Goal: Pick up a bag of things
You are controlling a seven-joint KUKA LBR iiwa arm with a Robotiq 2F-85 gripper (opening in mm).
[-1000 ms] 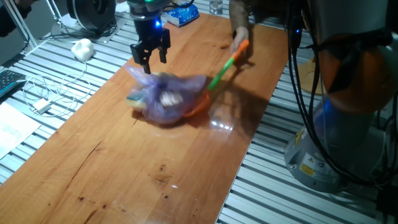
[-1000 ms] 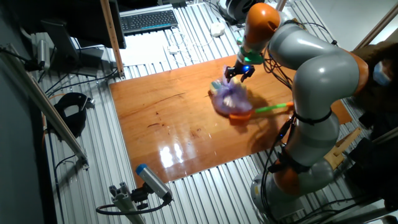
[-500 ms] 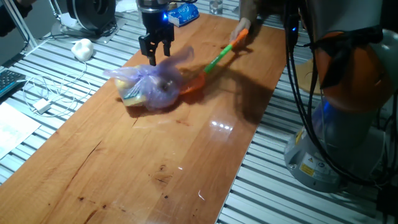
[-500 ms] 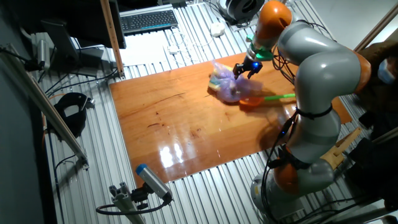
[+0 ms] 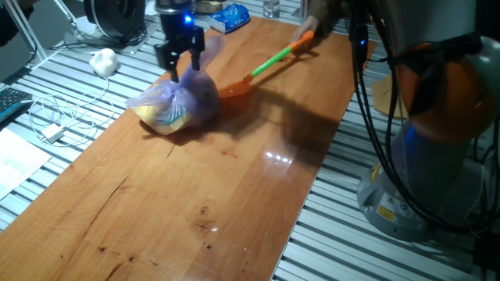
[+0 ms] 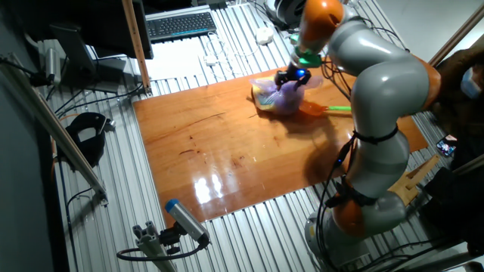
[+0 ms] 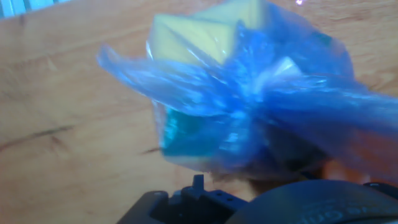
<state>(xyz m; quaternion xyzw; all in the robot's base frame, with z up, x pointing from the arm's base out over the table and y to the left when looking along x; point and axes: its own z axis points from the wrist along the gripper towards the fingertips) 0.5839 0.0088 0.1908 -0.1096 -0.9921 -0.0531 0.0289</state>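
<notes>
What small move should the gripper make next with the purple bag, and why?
Probably to move down toward it, still open. The gripper appears open above the gathered top of the bag of things, while the bag's underside looks to rest on the table, with the toy shovel right beside it.

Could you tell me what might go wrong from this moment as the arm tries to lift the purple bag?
The pincer might pinch only the thin gathered plastic at the top of the bag, so the film could slip out or tear under the lumpy load. The toy shovel lies against the bag and might get dragged along.
</notes>
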